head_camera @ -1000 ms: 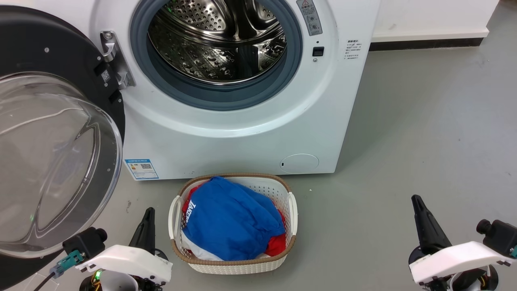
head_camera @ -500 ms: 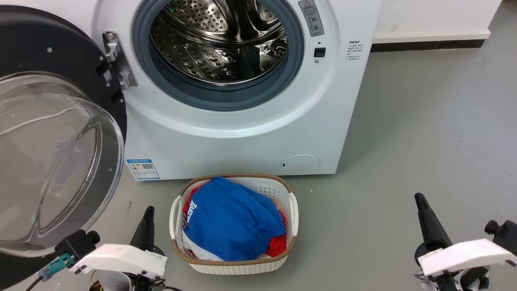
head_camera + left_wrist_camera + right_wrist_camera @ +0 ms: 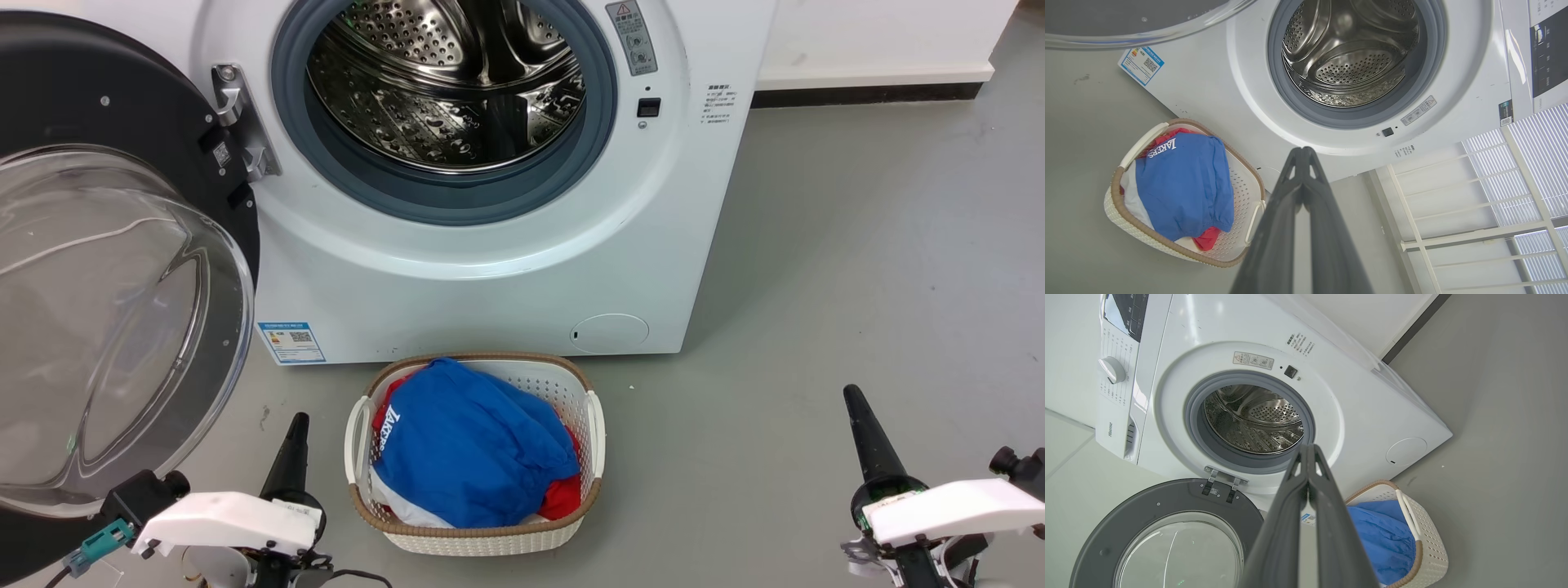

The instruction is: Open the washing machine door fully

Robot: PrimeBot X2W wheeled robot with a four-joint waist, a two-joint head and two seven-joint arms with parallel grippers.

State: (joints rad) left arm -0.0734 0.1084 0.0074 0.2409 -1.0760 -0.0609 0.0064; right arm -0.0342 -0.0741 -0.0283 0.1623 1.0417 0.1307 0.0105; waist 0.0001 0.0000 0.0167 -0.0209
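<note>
I saw the washing machine door [image 3: 114,310] swung wide on its hinge [image 3: 238,122] at the left side of the washing machine [image 3: 490,269]. Its glass bowl faced me and its black ring stood well clear of the mouth. The drum [image 3: 449,90] lay open inside the grey gasket [image 3: 457,202]. On the floor [image 3: 857,245], just before the machine's front bottom edge, stood a white basket [image 3: 482,541] with a blue garment [image 3: 473,449] on top. My left claw [image 3: 299,420] hung low just beside the basket's left side, near the door's lower rim, fingers pressed together. My right claw [image 3: 851,394] hovered over the floor well to the basket's right, likewise pressed together.
</note>
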